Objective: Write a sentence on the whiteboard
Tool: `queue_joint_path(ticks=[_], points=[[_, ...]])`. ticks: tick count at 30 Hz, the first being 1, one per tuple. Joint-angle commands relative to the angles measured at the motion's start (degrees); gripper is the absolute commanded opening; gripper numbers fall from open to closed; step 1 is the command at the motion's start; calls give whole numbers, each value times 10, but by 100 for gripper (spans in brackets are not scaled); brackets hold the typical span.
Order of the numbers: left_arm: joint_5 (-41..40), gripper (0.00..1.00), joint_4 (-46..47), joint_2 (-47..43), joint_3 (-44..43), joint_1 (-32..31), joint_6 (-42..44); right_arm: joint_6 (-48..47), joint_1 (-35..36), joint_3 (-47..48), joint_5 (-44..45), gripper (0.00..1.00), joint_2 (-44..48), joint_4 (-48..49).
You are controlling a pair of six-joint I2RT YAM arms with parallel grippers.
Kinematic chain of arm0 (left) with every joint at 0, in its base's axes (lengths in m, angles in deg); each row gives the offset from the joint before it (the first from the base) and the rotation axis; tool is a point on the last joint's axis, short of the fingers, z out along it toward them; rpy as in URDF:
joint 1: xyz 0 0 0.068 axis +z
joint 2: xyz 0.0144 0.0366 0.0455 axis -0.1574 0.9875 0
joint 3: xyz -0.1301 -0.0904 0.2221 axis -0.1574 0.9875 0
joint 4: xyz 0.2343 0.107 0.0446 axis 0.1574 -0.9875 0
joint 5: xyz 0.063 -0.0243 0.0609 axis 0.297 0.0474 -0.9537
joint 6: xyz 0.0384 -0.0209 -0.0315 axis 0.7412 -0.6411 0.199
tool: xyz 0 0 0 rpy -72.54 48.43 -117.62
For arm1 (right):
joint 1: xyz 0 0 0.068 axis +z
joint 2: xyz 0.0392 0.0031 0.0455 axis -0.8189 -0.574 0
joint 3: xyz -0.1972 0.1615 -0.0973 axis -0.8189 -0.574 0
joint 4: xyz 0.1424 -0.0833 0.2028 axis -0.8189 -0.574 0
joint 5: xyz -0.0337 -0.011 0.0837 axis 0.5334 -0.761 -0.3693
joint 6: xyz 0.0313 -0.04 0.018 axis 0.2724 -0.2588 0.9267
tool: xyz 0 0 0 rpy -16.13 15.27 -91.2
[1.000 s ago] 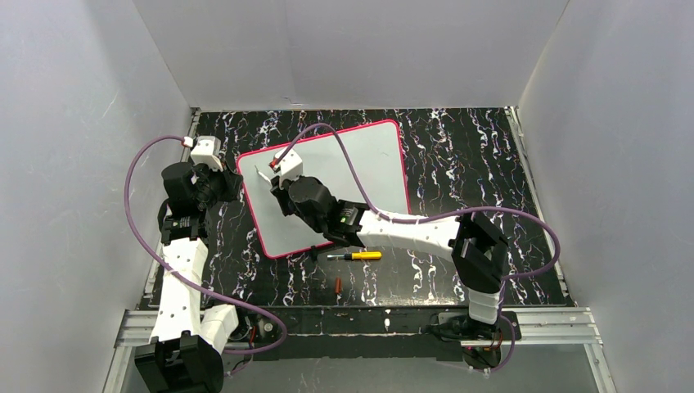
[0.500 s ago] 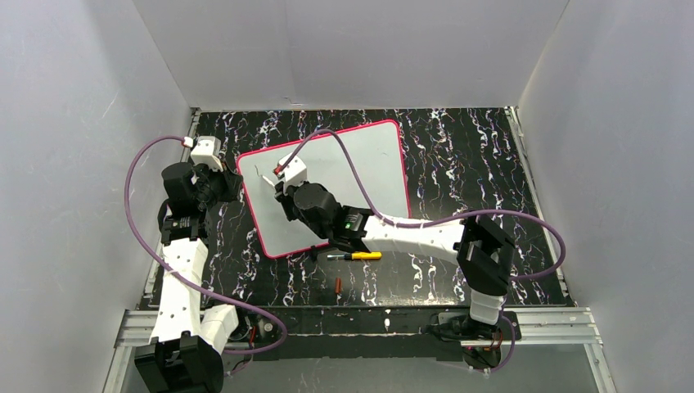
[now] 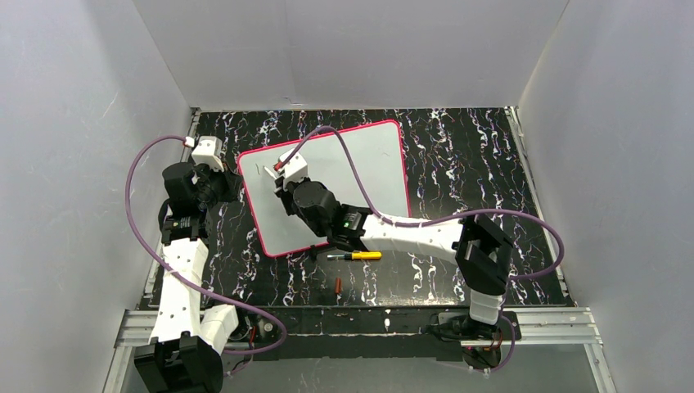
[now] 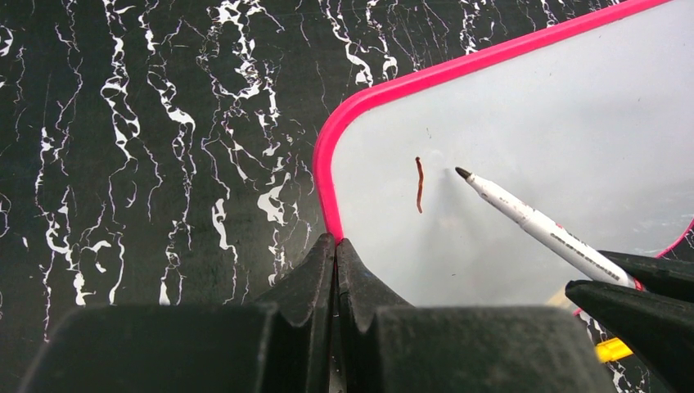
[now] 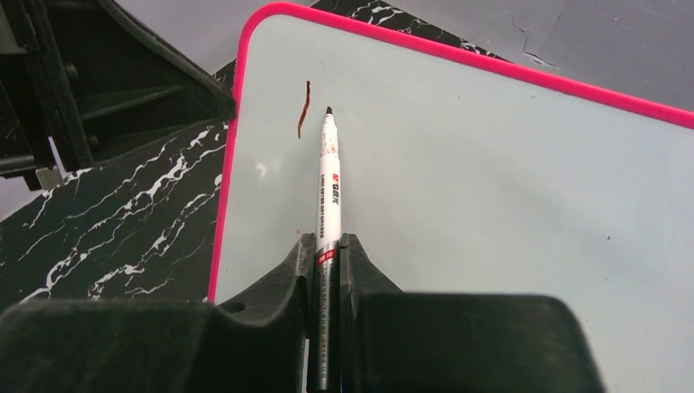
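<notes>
Whiteboard (image 3: 378,162) lies under right claw (image 5: 327,242) gripping marker (image 5: 328,184); left claw (image 4: 335,246) beside rim.

Light: bright, even and diffuse, from above; walls (image 3: 74,123) uniformly lit.
Shadows: one faint, soft grey shadow beside the marker (image 4: 540,228) tip on the whiteboard (image 4: 573,106).
Glare: small white spot on the whiteboard, right wrist view.
Focus: sharp throughout.

Pink-rimmed white whiteboard (image 3: 380,176) on a black, white-veined table (image 3: 466,164).
</notes>
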Motion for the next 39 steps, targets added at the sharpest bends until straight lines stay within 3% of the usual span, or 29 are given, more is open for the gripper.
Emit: queue_joint_path(ticks=[1, 39], points=[[48, 0, -21, -4, -4, -17, 1, -10, 3, 38, 32, 1, -10, 23], [42, 0, -23, -4, -4, -20, 2, 30, 4, -6, -5, 1, -10, -26]])
